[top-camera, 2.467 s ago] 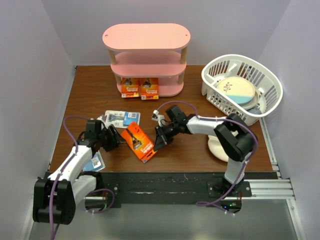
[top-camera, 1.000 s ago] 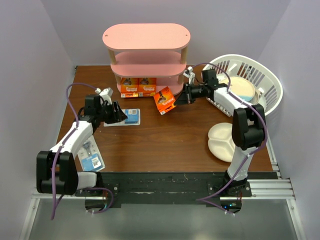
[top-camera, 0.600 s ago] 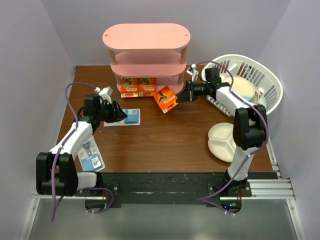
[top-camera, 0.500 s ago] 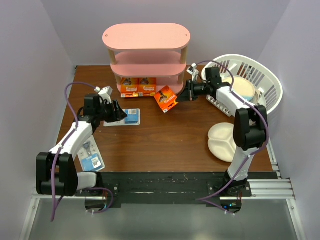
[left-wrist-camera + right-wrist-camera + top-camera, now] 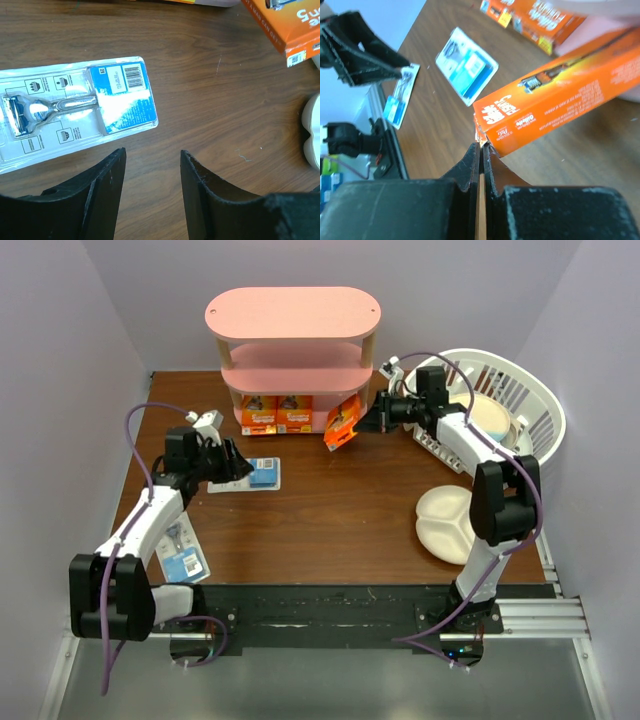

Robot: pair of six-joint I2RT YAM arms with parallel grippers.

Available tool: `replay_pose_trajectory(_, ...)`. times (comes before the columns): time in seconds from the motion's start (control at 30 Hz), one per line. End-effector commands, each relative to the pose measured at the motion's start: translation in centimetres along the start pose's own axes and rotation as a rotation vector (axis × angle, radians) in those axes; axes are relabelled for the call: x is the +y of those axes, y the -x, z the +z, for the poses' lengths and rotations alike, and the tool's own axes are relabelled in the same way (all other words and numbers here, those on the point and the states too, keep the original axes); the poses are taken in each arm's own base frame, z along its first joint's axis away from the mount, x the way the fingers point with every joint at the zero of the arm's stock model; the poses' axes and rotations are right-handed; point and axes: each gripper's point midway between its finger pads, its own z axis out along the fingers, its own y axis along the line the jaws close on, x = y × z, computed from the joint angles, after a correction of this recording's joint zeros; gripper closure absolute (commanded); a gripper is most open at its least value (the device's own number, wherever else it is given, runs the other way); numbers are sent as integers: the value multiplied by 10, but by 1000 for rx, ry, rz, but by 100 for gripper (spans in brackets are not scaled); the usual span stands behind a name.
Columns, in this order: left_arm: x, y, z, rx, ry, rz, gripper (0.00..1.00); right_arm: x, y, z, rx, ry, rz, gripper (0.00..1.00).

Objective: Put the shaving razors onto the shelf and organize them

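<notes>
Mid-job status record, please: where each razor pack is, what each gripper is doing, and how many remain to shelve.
shelf bottom tier: orange pack beside second orange pack
right gripper: shut on third orange pack, tilted, at the shelf's right end
left gripper: open, empty, just short of blister pack on table
other blister pack: on table beside left arm
not yet shelved: three packs

A robot test cell, not a home. Plain lavender walls box in a wood-grain table. Two arms bolt to a metal rail.
</notes>
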Motion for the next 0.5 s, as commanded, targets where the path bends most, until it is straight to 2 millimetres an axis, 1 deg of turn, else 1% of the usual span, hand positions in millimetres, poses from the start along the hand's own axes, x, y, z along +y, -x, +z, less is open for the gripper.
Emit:
replay_pose_trajectory(0.0,-1,11,-5,-40,-13,39,48,6,37,-6,-107,-6,-87,100)
replay_pose_trajectory(0.03,0,11,-5,-42,-9,39,48,-2,34,-3,-100,-20,-74,100)
replay_pose_trajectory(0.1,2,13,-6,-45,-4,38,48,-10,30,1,-93,-24,-52,100)
replay_pose_trajectory(0.13,3,13,-7,-43,0,40,48,-18,22,8,-76,-18,-24,100)
replay_pose_trajectory(0.23,6,13,-7,-40,9,45,48,-30,15,18,-73,-11,12,100)
replay_pose_trajectory(0.27,8,12,-7,-39,13,45,48,-38,7,23,-56,-7,42,100)
replay_pose_trajectory(0.33,11,11,-7,-34,21,42,48,-44,5,28,-58,-3,41,100)
replay_pose_trajectory(0.37,13,10,-7,-31,26,41,48,-51,-1,33,-46,-4,59,100)
replay_pose_trajectory(0.47,17,8,-7,-26,36,47,48,-63,-11,39,-35,-19,119,100)
